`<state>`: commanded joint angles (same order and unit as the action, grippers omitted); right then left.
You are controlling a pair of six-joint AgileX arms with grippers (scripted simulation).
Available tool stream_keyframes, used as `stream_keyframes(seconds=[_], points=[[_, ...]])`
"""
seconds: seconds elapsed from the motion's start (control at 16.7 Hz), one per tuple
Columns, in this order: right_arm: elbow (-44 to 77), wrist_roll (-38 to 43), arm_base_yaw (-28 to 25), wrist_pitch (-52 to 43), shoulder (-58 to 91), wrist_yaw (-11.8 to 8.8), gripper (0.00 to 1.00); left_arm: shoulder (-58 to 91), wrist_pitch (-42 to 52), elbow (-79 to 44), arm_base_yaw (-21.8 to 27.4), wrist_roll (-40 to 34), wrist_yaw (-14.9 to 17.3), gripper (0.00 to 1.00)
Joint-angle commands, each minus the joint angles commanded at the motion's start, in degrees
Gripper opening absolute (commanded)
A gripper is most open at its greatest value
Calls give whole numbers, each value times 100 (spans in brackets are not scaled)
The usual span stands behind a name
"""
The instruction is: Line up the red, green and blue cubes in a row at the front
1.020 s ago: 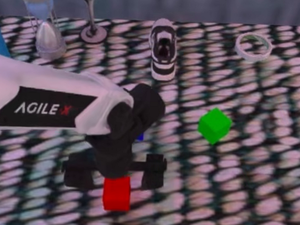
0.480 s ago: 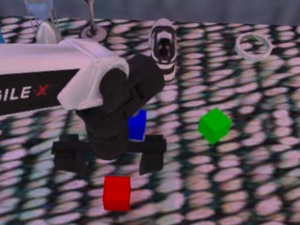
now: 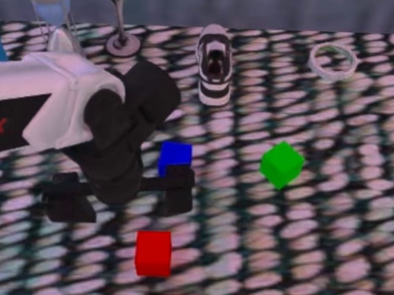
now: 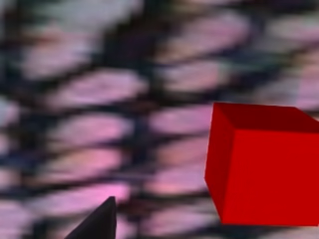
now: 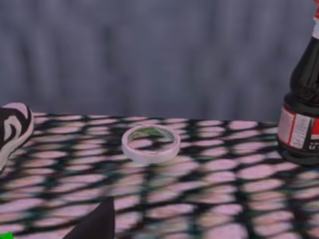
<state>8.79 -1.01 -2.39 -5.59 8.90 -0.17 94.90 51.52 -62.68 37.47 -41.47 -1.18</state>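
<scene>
The left gripper (image 3: 117,200) is hanging with fingers spread wide and empty, beside the blue cube (image 3: 175,155). The red cube (image 3: 153,253) is sitting alone at the front, likely as the row's first of 3; the green cube (image 3: 281,164) is waiting mid-table.

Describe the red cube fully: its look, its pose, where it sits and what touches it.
The red cube is a small, plain, matte block, bright red all over, with sharp edges and no markings. It rests flat on the patterned table near the front edge, left of centre. Nothing grips or touches it: the left gripper hangs open behind it, its fingers clear of the cube. The blue cube lies farther back, the green cube back and to the right.
</scene>
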Motion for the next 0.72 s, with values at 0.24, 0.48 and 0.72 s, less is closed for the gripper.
stream_keyframes(seconds=[0.24,0.48,0.72], points=[[1634,-181,-371,-976,1804,12,100,-1481,-753,1096,-726,197,-44,100],[3640,-419,-832,-2239,4437,30,100,-3590,-1756,2574,-1630,726,-75,100],[5617,-668,-1321,-3581,7098,37,100,-5733,-2790,4046,-2479,1552,-79,100]])
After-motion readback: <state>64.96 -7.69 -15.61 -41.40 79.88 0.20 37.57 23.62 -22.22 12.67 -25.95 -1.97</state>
